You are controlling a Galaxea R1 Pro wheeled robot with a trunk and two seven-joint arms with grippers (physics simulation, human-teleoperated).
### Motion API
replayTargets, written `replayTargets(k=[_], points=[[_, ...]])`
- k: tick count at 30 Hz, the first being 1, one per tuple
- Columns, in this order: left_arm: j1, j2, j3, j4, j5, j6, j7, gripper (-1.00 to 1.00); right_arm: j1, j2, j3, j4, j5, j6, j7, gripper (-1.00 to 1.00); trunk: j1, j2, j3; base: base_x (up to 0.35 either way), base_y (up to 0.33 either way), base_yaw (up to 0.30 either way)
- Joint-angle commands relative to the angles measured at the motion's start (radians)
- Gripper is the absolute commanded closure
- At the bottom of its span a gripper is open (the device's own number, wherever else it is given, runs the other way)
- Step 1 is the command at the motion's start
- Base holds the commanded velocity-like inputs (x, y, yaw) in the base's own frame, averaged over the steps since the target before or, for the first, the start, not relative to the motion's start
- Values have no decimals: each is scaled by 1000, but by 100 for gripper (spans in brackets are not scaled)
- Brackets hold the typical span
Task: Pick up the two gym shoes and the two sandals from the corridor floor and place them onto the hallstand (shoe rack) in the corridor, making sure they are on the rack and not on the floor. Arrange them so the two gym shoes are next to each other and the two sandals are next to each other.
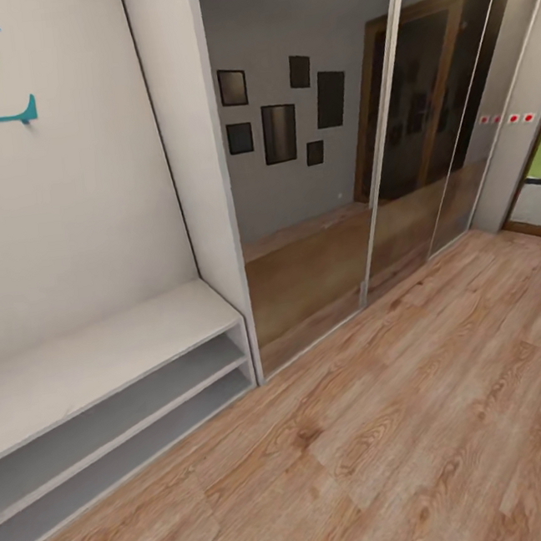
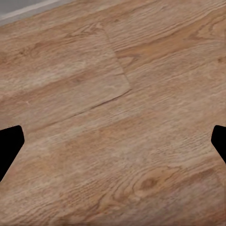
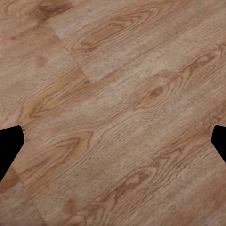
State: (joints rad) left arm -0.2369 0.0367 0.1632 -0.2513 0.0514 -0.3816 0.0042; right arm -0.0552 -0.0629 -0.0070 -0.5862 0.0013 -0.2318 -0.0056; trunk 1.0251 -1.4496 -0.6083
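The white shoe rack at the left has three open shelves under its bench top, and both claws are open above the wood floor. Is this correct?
Not quite: the head view shows two open shelves under the shoe rack bench top, not three. The rest holds: left claw and right claw are open above the wood floor.

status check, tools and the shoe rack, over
Left tool open, over bare floor. Right tool open, same. Shoe rack ahead left, top and shelves bare. Corridor floor by it unobstructed.

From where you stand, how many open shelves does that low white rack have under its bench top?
2. The upper shelf sits just under the hallstand's bench top; the lower shelf runs beneath it, close to the corridor floor. The rack's left end is cut off by the frame.
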Motion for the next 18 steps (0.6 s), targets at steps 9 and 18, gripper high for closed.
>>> replayTargets(k=[9,18], points=[[-1,0,-2,2,5,-3,0,-100,0,0,-1,0,0,-3,-1,-100,0,0,-9,0,0,242],[-1,0,-2,2,5,-3,0,-100,0,0,-1,0,0,-3,-1,-100,0,0,-17,0,0,242]])
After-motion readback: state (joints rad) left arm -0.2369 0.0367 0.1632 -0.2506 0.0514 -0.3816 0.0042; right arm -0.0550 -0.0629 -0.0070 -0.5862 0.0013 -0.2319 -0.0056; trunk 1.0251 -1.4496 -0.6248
